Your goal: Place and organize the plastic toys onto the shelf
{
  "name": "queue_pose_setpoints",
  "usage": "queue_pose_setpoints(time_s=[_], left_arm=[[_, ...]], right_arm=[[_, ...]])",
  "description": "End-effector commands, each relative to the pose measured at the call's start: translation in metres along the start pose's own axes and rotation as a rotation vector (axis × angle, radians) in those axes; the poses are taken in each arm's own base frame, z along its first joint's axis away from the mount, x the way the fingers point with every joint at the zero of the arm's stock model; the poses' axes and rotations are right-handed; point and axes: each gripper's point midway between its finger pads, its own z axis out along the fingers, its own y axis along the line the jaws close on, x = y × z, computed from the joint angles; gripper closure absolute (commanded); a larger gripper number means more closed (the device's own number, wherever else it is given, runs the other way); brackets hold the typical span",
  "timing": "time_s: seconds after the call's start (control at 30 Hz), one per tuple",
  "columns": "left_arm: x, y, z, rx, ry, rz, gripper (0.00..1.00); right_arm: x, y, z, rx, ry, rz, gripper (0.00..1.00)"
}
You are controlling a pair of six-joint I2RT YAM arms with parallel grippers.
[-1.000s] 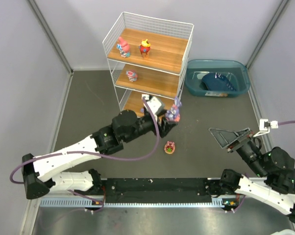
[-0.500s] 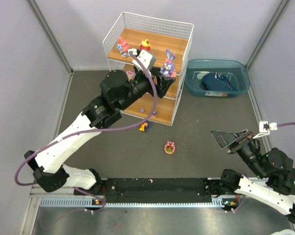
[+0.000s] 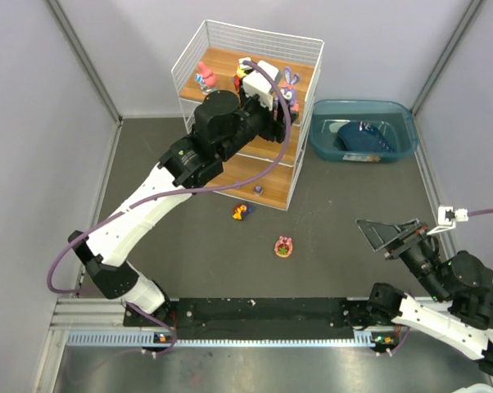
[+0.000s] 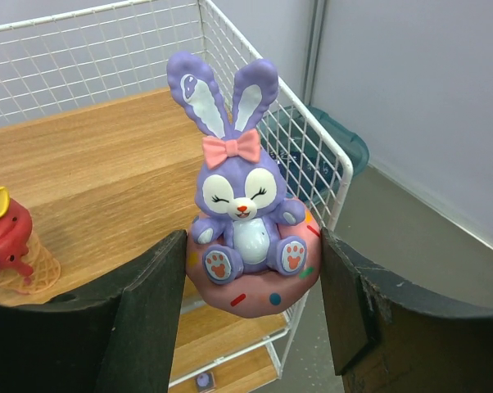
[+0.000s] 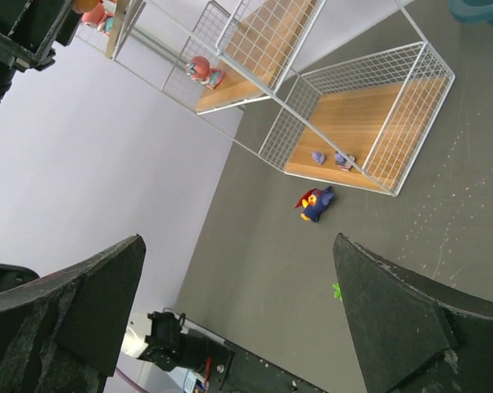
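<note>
Left wrist view: the left gripper (image 4: pixel 251 274) clamps a purple bunny toy (image 4: pixel 238 214) by its pink donut base, over the top tier's corner of the shelf (image 4: pixel 107 168)
A red toy (image 4: pixel 9 239) stands on that tier; a pink toy (image 3: pixel 283 245) and a dark toy (image 3: pixel 241 211) lie on the floor near the shelf; the right gripper (image 5: pixel 238 304) hangs wide open, holding nothing

From above, the left arm (image 3: pixel 222 123) covers part of the purple bunny-eared plastic figurine (image 3: pixel 291 83), leaving its ears and face in view, and hides much of the middle tier of the white wire shelf (image 3: pixel 263 37). The red-and-yellow plastic figurine (image 4: pixel 9 246) is cut by the wrist picture's left edge. Two purple specks (image 5: pixel 327 157) on the bottom tier are too small to identify.
</note>
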Motion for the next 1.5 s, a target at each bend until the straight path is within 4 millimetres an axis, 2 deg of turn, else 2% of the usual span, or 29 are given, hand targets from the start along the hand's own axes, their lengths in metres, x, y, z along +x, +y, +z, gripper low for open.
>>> queue_pose_setpoints(time_s=[0.0, 0.4, 0.9, 1.47], left_arm=[[-0.039, 0.012, -0.002, -0.042, -0.097, 0.035, 1.0], [-0.039, 0.034, 0.011, -0.06, -0.087, 0.034, 1.0], [-0.033, 0.035, 0.028, -0.046, -0.07, 0.034, 1.0], [-0.024, 0.037, 0.037, -0.049, -0.05, 0.027, 1.0]], right_arm=[[-0.009, -0.004, -0.004, 0.014, -0.035, 0.006, 0.01], [-0.009, -0.011, -0.004, 0.041, -0.04, -0.009, 0.01], [-0.017, -0.015, -0.01, 0.043, -0.067, 0.002, 0.01], [-0.017, -0.018, -0.012, 0.048, -0.069, -0.002, 0.01]])
